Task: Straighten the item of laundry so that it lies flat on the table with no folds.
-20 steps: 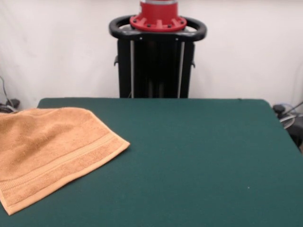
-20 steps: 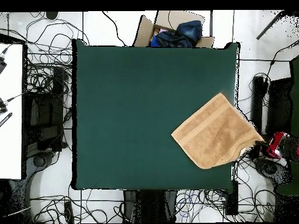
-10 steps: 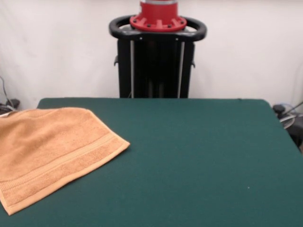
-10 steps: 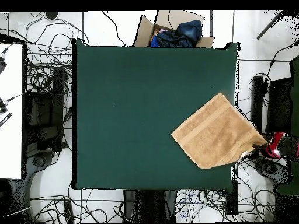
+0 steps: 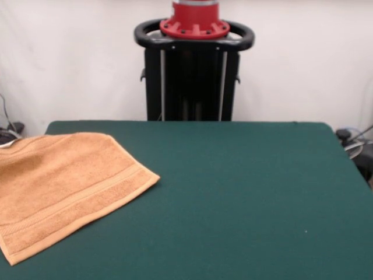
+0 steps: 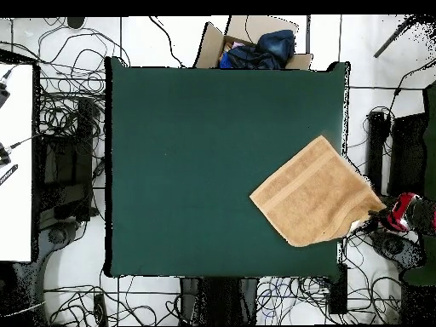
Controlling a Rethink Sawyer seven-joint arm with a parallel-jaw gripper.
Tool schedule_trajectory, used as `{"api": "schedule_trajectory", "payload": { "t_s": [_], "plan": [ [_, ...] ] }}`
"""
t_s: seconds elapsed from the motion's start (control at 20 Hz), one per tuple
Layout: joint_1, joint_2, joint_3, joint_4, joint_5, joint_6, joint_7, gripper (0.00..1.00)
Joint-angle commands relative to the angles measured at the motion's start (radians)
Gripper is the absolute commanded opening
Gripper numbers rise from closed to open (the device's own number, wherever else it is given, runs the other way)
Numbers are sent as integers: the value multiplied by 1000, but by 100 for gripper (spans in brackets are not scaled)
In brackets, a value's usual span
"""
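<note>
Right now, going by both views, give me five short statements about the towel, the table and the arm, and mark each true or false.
1. The towel lies in the middle of the table. False: it sits at one side edge, with a corner reaching past it.
2. The towel lies turned at an angle to the table's edges. True.
3. The gripper is off the table, beside the towel's overhanging corner. True.
4. A second cloth lies on the table. False: the towel is the only thing on it.
5. The towel is rolled into a ball. False: it is spread out nearly flat.

red ribbed base collar [image 5: 194, 23]; black ring handle [image 5: 194, 39]; black pedestal column [image 5: 192, 84]
</note>
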Motion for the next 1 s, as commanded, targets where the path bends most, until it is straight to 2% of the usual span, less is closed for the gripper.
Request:
{"api": "schedule_trajectory", "payload": {
  "t_s": [0.05,0.25,0.5,0.8,1.0],
  "plan": [
    [40,-101,-32,98,-11,-59,-30,100],
    [51,-244,-7,168,20,-60,61,100],
    [52,-419,23,328,111,-114,242,100],
    [76,-606,6,483,245,-191,363,100],
    [102,-688,-26,574,315,-285,402,100]
  ]
}}
